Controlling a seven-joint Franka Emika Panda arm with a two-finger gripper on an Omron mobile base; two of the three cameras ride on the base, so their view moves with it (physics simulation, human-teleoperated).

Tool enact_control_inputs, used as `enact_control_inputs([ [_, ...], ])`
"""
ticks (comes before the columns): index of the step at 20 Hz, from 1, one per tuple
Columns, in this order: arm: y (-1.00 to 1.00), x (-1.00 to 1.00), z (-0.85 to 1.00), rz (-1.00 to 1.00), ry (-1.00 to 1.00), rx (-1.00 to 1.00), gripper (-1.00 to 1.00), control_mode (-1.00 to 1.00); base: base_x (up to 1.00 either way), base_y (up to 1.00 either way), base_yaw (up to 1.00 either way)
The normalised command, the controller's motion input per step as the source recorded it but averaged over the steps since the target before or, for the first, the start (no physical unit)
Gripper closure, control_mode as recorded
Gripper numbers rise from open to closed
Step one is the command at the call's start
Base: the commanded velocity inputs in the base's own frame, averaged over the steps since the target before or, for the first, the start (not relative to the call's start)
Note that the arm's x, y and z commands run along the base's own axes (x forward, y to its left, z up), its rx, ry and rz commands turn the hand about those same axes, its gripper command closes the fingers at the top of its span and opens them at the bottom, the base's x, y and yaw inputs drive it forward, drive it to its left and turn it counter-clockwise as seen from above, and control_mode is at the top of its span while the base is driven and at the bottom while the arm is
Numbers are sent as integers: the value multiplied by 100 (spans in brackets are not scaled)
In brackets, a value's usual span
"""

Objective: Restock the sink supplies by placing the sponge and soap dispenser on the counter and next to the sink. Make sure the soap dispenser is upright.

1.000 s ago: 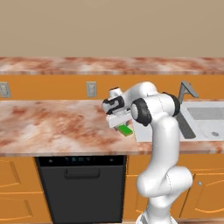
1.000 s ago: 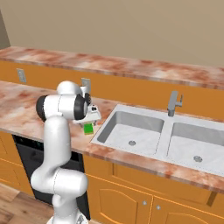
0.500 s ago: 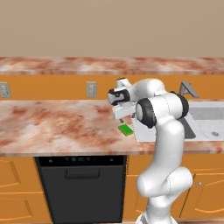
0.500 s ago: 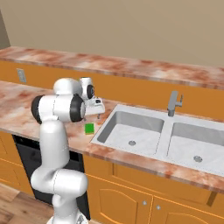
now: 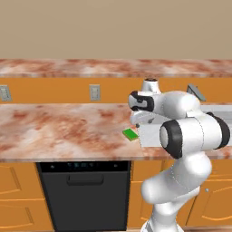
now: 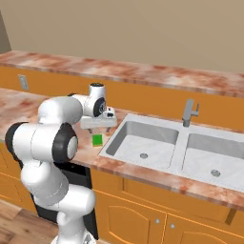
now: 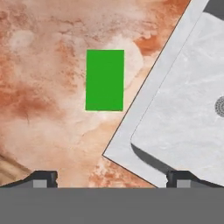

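The green sponge [image 5: 130,134] [image 6: 97,139] [image 7: 105,80] lies flat on the marbled counter [image 5: 63,127] [image 7: 43,65], just left of the sink's rim [image 6: 114,144] [image 7: 146,107]. My gripper [image 5: 138,122] [image 6: 97,125] [image 7: 111,179] hangs a little above the sponge. It is open, with nothing between its fingertips [image 7: 43,178]. The soap dispenser is out of view.
The double sink has a grey faucet [image 6: 189,113] [image 5: 195,92] at its back. A raised ledge [image 6: 143,74] runs behind the counter, with wall outlets [image 5: 94,92] below it. A black dishwasher [image 5: 84,190] sits under the counter. The counter stretches away to the left of the sponge.
The gripper has let go of the sponge and lifted off it, with the arm swinging round. The sponge stays where it was on the counter.
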Motion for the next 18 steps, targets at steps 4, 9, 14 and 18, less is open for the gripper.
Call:
enact_control_inputs([
  [4,0,-100,22,-2,-35,14,-100,-100,0,0,0],
  [9,-1,-100,61,-5,-32,8,-100,-100,0,0,0],
  [14,-8,-83,93,-3,-14,0,-100,-100,0,0,0],
  [18,0,-45,57,-2,-11,0,-100,-100,0,0,0],
])
